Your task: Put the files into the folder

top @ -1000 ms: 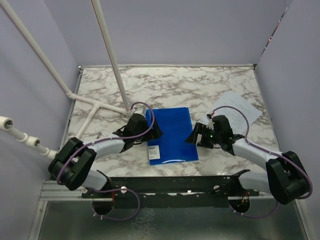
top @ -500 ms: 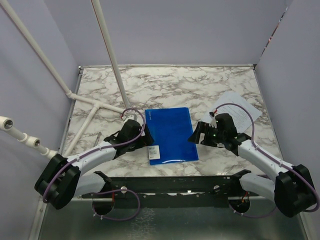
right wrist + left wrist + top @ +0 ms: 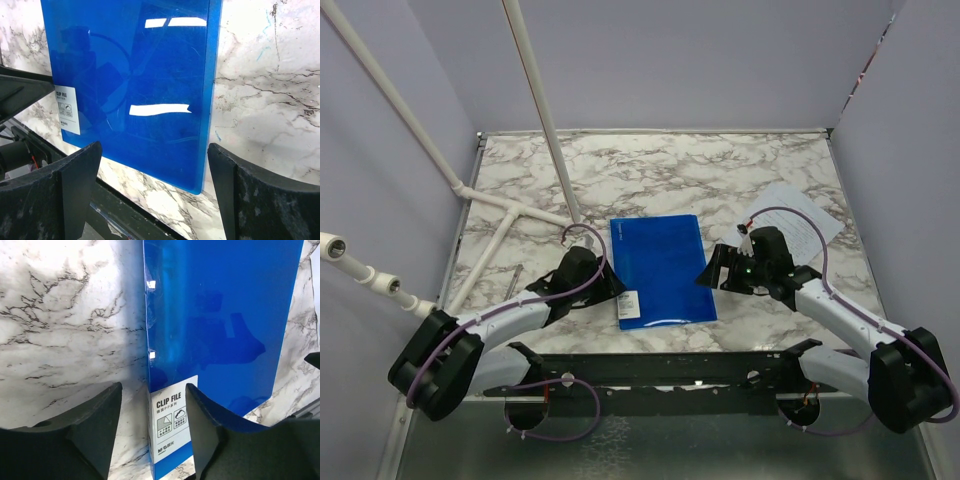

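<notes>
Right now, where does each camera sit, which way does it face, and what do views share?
Top external: above, behind the robot, looking down on table, folder, files; left arm and right arm show.
Left wrist: low over the folder's left edge by its white label; open left claw fingers frame it.
Right wrist: low at the folder's right edge; open right claw fingers frame it.
Shared: all see the folder; both wrists see the label.

Top camera looks down from behind; 2 wrist cameras closely face the folder from opposite sides
</notes>
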{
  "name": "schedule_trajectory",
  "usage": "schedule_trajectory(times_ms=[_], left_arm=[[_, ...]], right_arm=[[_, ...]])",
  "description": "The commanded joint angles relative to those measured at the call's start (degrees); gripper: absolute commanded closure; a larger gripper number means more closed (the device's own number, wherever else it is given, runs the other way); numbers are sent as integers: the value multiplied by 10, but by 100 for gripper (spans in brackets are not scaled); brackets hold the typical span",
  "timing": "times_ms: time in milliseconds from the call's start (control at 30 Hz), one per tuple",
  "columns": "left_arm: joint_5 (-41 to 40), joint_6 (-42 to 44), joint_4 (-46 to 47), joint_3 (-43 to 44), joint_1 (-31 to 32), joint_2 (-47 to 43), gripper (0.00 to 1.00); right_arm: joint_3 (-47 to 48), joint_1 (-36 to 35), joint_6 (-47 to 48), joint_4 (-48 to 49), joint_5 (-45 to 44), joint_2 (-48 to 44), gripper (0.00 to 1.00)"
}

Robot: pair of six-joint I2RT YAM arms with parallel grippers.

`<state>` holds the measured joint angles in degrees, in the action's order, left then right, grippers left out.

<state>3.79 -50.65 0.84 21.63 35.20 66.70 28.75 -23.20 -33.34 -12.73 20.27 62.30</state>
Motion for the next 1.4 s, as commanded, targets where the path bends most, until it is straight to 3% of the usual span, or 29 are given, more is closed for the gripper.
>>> schedule_trajectory(times_ms=[0,467,800,1367], left_arm=[[27,-10,-22,-30,-5,18,46],[17,-40,-14,-67,-12,-7,68],[21,-52,12,-92,-14,-4,100],[7,-62,20,-125,-25,-15,100]], right_arm=[[2,-2,2,5,14,1,10],[-9,-2,-12,30,28,13,11],[-18,-2,-22,56,42,29,12],[-30,-2,-27,102,63,86,18]])
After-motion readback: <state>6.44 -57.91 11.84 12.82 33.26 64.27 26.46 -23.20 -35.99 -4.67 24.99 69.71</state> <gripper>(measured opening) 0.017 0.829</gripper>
